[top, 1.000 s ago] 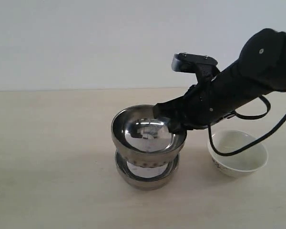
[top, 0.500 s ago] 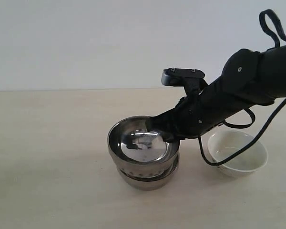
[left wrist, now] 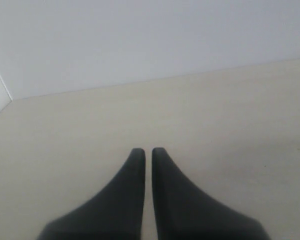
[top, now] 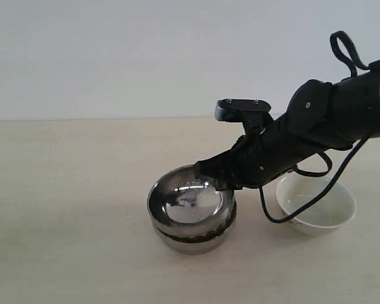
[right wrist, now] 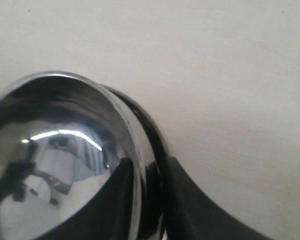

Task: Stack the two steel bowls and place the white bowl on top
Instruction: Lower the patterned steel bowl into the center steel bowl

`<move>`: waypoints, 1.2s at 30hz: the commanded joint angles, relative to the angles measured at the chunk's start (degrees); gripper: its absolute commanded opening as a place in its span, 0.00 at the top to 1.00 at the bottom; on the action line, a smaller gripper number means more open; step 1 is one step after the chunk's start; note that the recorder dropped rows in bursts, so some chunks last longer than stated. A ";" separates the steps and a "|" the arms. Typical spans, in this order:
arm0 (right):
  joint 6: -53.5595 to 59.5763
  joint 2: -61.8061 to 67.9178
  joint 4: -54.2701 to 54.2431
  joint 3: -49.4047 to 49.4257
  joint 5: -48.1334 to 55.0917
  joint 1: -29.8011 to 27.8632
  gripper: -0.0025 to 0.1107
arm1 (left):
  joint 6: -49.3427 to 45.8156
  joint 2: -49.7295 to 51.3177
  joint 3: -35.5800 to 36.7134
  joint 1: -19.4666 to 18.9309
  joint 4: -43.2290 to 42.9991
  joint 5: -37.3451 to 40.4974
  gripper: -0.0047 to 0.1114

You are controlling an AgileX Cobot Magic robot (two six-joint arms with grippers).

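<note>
Pale table [top: 63,253], bare wall [top: 114,57]: two steel bowls [top: 190,215] nested, lower centre.
Your right pincer [top: 210,176] straddles the top one's rim, likely seating it; gripping or freed, you cannot tell. The white bowl [top: 316,212] sits just right of them, untouched. Your left pincer [left wrist: 147,151] is pressed together, empty.

Right arm [top: 304,136] crowds white bowl [top: 323,216] (table [top: 63,209] left open)

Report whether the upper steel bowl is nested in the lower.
Nested: the shiny round upper steel bowl sits low inside the lower steel bowl.
</note>
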State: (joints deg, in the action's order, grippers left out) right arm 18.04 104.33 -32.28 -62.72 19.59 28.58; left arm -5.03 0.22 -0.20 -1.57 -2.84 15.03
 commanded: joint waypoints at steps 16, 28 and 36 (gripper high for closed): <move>0.01 -0.79 -0.56 0.05 -0.02 -0.09 0.77 | 0.56 -0.22 0.20 -0.17 0.49 -0.34 0.93; -1.14 -1.18 -0.33 0.05 1.51 -0.09 0.98 | 0.56 -0.22 0.20 -0.17 0.49 -0.45 0.93; -2.09 -1.18 -0.15 0.05 2.47 -0.09 0.95 | 0.56 -0.22 0.20 -0.17 0.49 -0.45 0.93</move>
State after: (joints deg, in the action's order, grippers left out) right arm 16.28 103.98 -32.55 -62.72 21.76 28.58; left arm -5.03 0.22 -0.20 -1.57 -2.84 15.03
